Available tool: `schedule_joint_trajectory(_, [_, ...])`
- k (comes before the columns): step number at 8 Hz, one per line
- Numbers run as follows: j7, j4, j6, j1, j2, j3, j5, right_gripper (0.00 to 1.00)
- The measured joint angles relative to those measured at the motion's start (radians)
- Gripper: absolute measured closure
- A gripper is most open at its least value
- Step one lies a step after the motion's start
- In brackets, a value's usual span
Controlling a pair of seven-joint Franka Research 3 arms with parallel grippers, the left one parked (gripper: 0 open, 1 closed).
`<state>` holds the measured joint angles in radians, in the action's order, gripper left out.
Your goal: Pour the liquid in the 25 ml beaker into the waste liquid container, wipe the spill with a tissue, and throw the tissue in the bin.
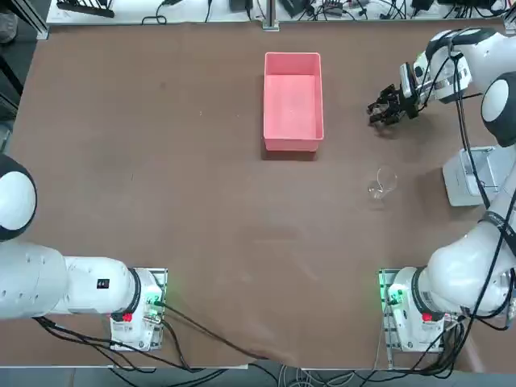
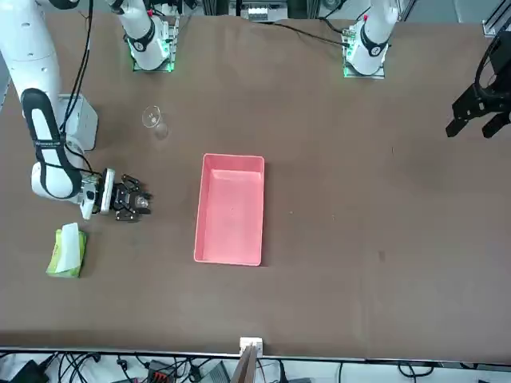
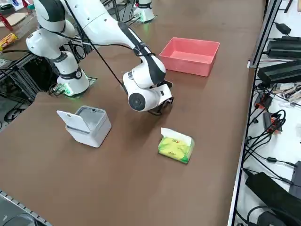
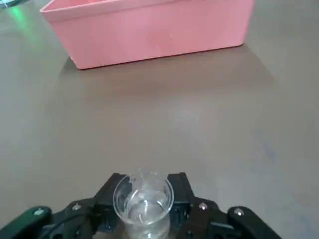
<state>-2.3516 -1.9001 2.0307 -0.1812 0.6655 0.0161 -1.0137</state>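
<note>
My right gripper (image 4: 144,199) is low over the table, to the right of the pink waste liquid container (image 1: 293,58), and is shut on the 25 ml beaker (image 4: 143,204). The tiny clear glass stands upright between the two black fingers (image 4: 180,188), and a little clear liquid shows at its bottom. From above, the gripper (image 1: 388,113) hides the beaker. The gripper (image 2: 136,204) also shows in the front view, and in the side view it sits half hidden under the wrist (image 3: 162,104). The light grey bin (image 3: 89,125) stands with its lid open. No loose tissue is in view.
A larger clear beaker (image 1: 383,184) stands nearer the right arm's base. A yellow-green tissue pack (image 3: 175,145) with a white tuft lies to the right of the gripper, toward the table's right edge. The bin (image 1: 472,173) sits at the right edge. The pink tray (image 4: 149,35) faces the fingers.
</note>
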Motion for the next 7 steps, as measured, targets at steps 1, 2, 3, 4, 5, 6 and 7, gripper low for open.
schedule_joint_trajectory(1, [0.000,0.004,0.000,0.000,0.000,0.000,0.000,0.53])
schedule_joint_trajectory(2, [-0.001,0.009,0.000,0.001,-0.001,0.000,0.000,0.53])
schedule_joint_trajectory(3, [-0.001,0.015,0.000,0.003,-0.004,-0.001,0.000,0.53])
schedule_joint_trajectory(4, [-0.001,0.022,0.000,0.006,-0.010,-0.002,-0.001,0.53])
schedule_joint_trajectory(5, [-0.001,0.027,0.000,0.012,-0.023,-0.002,-0.002,0.53])
schedule_joint_trajectory(6, [-0.001,0.030,0.002,0.020,-0.041,-0.002,-0.002,0.53])
schedule_joint_trajectory(7, [0.000,0.032,0.010,0.034,-0.063,-0.001,-0.002,0.53])
